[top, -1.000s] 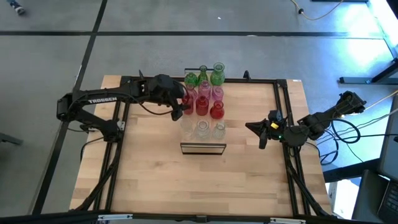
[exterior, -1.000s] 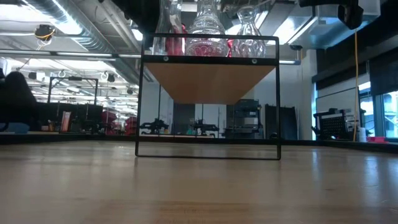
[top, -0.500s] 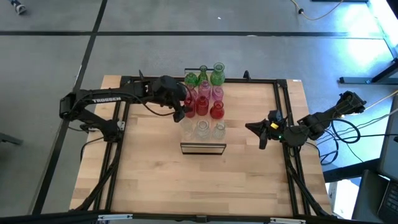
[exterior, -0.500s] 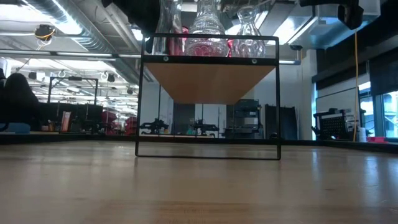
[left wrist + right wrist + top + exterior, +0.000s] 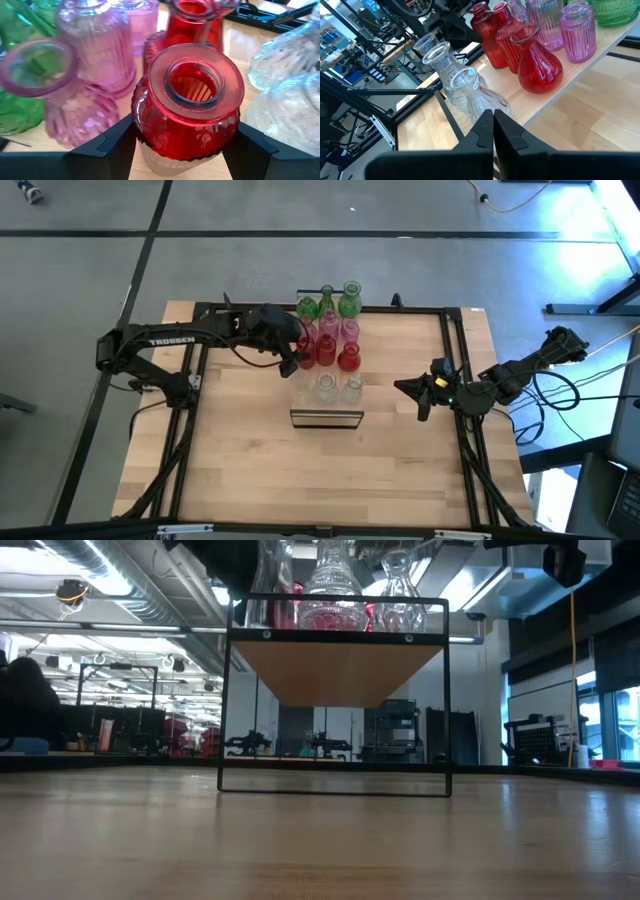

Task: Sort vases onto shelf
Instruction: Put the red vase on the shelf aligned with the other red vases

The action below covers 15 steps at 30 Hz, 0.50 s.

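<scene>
The vases (image 5: 327, 340) are all standing in colour rows on the shelf (image 5: 336, 670), so the sorting is looking nearly done. The left gripper (image 5: 182, 142) is hugging a red vase (image 5: 187, 100) beside the pink ones. The right gripper (image 5: 493, 125), pinched together, is waiting beside the shelf. The left wrist view is showing that hug.

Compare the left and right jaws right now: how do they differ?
The left gripper is at the vases on the shelf; its jaws sit on either side of a red vase. The right gripper holds nothing and hangs off to the shelf's right, over the table. The left's jaws are spread around the vase's body; the right's are pressed together. Both are dark two-finger grippers pointing toward the vases.
</scene>
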{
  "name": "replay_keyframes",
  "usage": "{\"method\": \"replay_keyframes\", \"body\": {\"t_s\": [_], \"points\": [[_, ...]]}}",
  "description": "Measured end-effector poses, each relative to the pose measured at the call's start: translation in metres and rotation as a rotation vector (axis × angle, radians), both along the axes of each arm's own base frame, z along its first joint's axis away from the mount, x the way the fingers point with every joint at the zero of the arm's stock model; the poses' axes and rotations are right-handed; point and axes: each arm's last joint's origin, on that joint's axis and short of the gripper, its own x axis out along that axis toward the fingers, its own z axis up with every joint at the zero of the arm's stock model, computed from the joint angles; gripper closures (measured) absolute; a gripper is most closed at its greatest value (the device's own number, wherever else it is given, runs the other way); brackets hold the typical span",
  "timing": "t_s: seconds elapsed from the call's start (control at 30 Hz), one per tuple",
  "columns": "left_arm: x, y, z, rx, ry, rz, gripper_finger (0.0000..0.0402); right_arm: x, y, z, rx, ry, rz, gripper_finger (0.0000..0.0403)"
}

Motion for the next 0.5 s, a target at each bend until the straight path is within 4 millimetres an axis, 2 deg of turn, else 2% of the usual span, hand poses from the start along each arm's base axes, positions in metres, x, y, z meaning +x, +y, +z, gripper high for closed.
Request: {"method": "replay_keyframes", "body": {"t_s": [0.3, 0.5], "points": [[-0.0001, -0.0019, -0.0008, -0.007, 0.009, -0.002, 0.0137, 0.0, 0.0, 0.0, 0.0, 0.0, 0.0, 0.0402], [-0.0004, -0.0016, -0.002, -0.005, 0.017, 0.003, 0.0135, 0.0, 0.0001, 0.0002, 0.0, -0.002, 0.0, 0.0402]]}}
